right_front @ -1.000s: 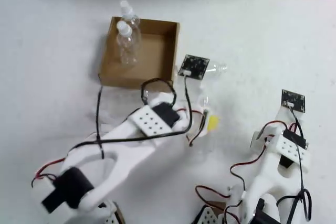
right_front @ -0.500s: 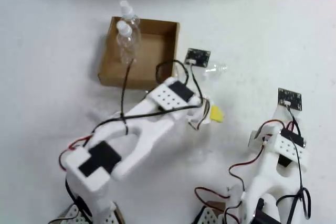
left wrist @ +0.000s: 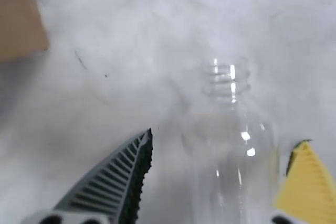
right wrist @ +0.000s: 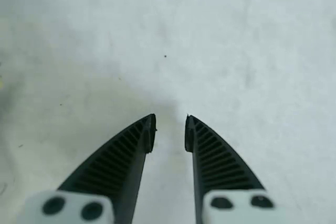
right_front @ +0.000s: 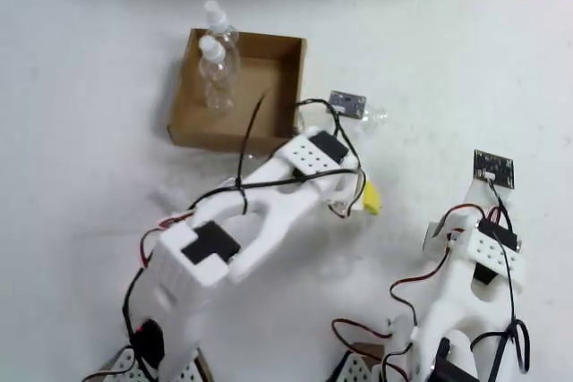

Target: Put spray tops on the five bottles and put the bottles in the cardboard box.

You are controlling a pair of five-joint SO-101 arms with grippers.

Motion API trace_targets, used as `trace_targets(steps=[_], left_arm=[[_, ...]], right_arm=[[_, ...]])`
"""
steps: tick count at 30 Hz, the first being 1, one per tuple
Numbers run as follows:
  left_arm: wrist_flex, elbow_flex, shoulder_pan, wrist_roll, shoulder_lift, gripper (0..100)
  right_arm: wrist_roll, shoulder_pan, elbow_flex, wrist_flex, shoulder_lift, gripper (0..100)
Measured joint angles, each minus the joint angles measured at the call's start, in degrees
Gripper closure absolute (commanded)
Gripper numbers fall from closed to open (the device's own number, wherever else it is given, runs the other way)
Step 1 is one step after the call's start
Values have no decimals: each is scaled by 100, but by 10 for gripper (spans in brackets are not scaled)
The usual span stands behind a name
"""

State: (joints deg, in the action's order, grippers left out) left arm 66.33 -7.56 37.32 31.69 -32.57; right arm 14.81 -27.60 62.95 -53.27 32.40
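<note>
1. The left claw (left wrist: 227, 137) stands wide. Its grey and yellow jaws flank a clear, uncapped bottle (left wrist: 231, 153), with a gap at each side, so nothing is gripped yet.
2. The bottle's long axis runs straight out from the claw, with the body between the jaws and the ridged neck farthest off. I judge that closing would take it across its width.
3. The right claw (right wrist: 170, 124) is narrow and holds nothing, hanging over bare counter (right_front: 448, 42). Its arm sits lower right in the high view, well apart, so the left arm is nearer.
4. The cardboard box (right_front: 224, 136), upper left of centre, holds two topped bottles (right_front: 219, 73) along its left side.
5. This bottle likely needs a spray top before it goes in the box.
</note>
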Motion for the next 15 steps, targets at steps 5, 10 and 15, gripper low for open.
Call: trace_targets(steps=[5,10,15], left_arm=[[62,-360,0,9,-334,990],[79,-431,9,-44,-369,974],[299,-440,9,-211,-369,980]], right_arm=[[0,0,0,0,0,928],[0,18,0,0,0,928],[0,26,0,0,0,928]])
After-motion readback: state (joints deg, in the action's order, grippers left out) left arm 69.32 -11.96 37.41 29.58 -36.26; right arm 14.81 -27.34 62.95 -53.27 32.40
